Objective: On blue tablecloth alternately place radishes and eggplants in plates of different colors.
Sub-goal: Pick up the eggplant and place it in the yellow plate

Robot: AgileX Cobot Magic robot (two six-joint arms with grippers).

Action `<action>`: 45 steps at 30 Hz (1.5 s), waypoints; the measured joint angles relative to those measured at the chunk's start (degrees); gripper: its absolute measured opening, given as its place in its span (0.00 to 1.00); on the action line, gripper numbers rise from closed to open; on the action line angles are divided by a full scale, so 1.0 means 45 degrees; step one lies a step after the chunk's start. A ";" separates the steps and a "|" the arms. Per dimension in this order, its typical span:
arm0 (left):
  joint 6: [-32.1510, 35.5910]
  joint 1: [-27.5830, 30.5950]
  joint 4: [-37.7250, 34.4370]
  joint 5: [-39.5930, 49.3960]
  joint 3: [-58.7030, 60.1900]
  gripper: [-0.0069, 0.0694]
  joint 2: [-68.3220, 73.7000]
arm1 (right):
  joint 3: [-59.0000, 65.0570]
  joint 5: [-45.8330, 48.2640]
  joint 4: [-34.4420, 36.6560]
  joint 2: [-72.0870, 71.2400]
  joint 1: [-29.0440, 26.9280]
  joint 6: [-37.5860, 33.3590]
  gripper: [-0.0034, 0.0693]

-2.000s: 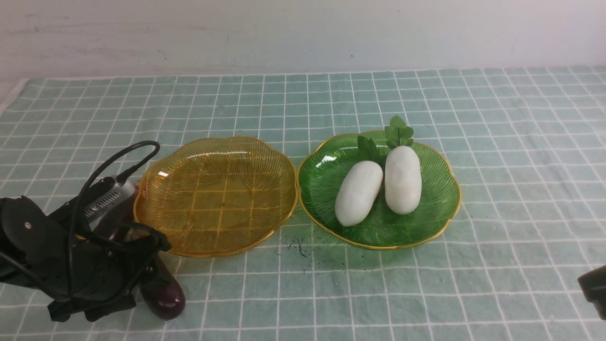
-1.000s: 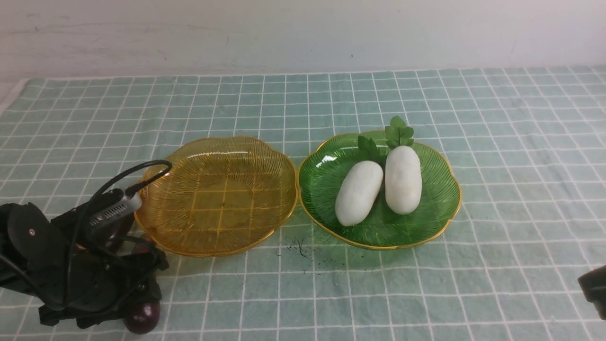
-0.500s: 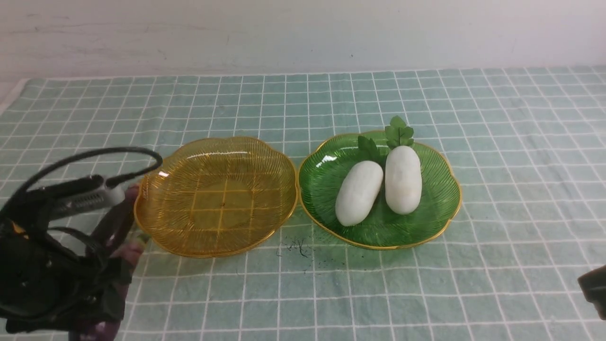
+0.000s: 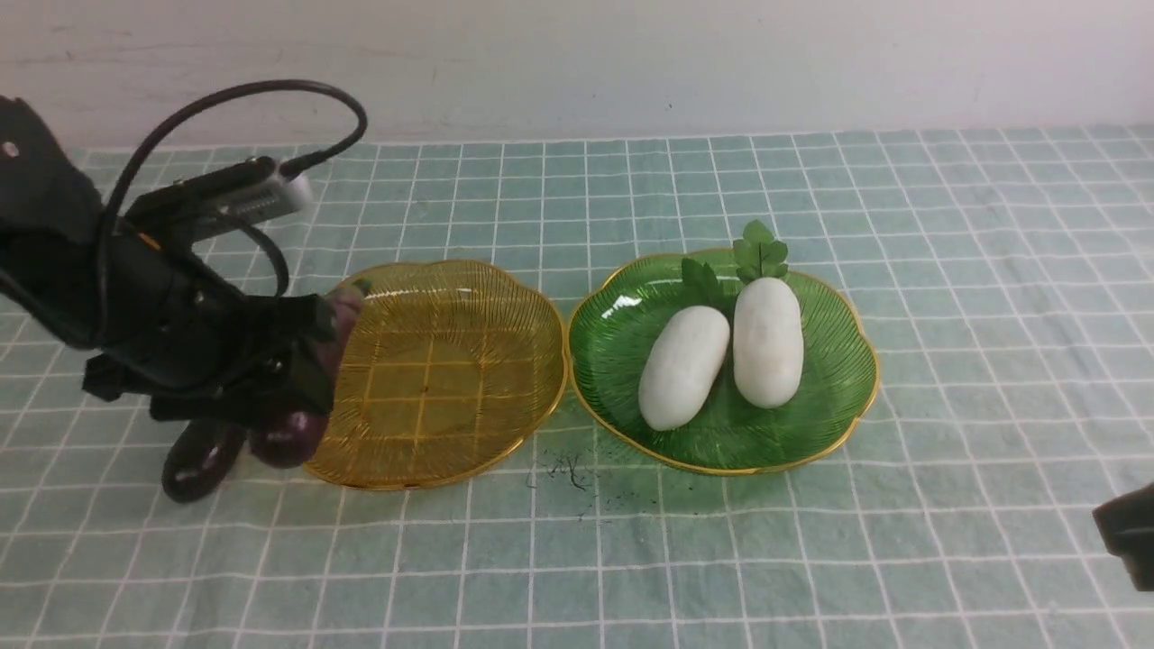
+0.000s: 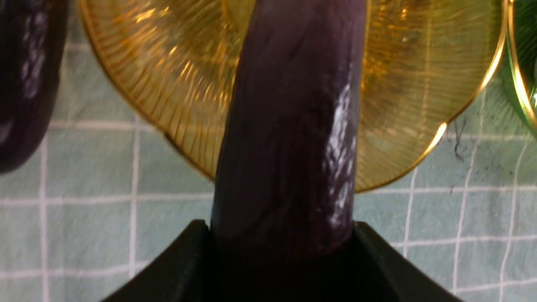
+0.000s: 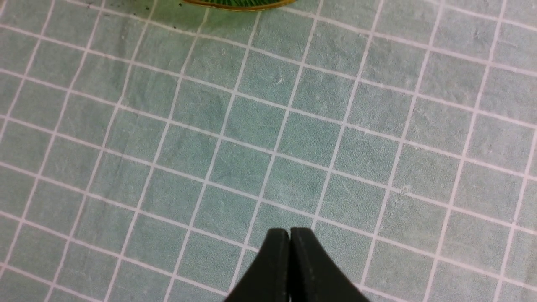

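Above the ribbed, scalloped amber plate point(image 4: 433, 379), the left gripper point(image 4: 302, 361) clamps a glossy purple eggplant point(image 5: 289, 126); the right gripper point(image 6: 289, 239) is pressed together.

A plain white wall point(image 4: 577, 63) backs the scene.
Faint scuffs and dark specks mark it; below its left end a pale strip of tabletop point(image 4: 13, 176) shows in soft, even light.

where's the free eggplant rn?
Front view, robot's left: the free eggplant lies on the blue tablecloth, left of the amber plate, beside the left gripper holding the other eggplant.
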 joint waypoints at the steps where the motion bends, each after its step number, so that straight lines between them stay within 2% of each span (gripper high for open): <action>1: 0.0073 0.0000 -0.0171 -0.0055 -0.0173 0.56 0.0173 | 0.0000 0.0000 0.0000 0.0000 0.0000 0.0000 0.03; 6: 0.1954 0.0000 -0.1738 -0.0257 -0.1236 0.67 0.1796 | 0.0090 -0.0035 0.0000 0.0000 0.0000 0.0000 0.03; 8: 0.3016 0.0000 -0.2416 -0.0309 -0.1473 0.75 0.2308 | 0.0090 -0.0045 0.0000 0.0000 0.0000 0.0000 0.03; 11: 0.3912 0.0000 -0.2790 -0.0515 -0.1502 0.83 0.2538 | 0.0090 -0.0045 0.0000 0.0000 0.0000 0.0000 0.03; 13: 0.4041 0.0031 -0.2740 -0.0518 -0.1549 0.84 0.2538 | 0.0090 -0.0045 0.0000 0.0000 0.0000 0.0000 0.03; 16: 0.4002 0.0240 -0.2303 -0.0350 -0.1884 0.83 0.2538 | 0.0090 -0.0045 0.0000 0.0000 0.0000 0.0000 0.03; 17: 0.3721 0.0534 -0.1444 0.0050 -0.2339 0.80 0.2538 | 0.0090 -0.0045 0.0000 0.0000 0.0000 0.0000 0.03; 18: 0.3686 0.0570 -0.1444 0.0110 -0.2339 0.80 0.2538 | 0.0090 -0.0045 0.0000 0.0000 0.0000 0.0000 0.03; 20: 0.3117 0.1101 0.0184 0.0876 -0.2855 0.74 0.2488 | 0.0090 -0.0045 0.0000 0.0000 0.0000 0.0000 0.03; 25: 0.2094 0.1912 0.2532 0.2230 -0.2784 0.68 0.2504 | 0.0090 -0.0045 -0.0013 0.0000 0.0000 0.0000 0.03; 29: 0.1620 0.2136 0.3076 0.2410 -0.2288 0.69 0.2844 | 0.0090 -0.0134 -0.0025 0.0000 0.0000 0.0000 0.03; 41: 0.1528 0.2152 0.3632 0.1689 -0.2190 0.68 0.4483 | 0.0101 -0.0333 -0.0025 0.0000 0.0000 0.0000 0.03; 44: 0.1464 0.2152 0.4154 0.1689 -0.2190 0.65 0.4633 | 0.0101 -0.0333 -0.0025 0.0000 0.0000 0.0000 0.03; 45: 0.1291 0.2152 0.4605 0.1689 -0.2190 0.61 0.4656 | 0.0101 -0.0333 -0.0025 0.0000 0.0000 0.0000 0.03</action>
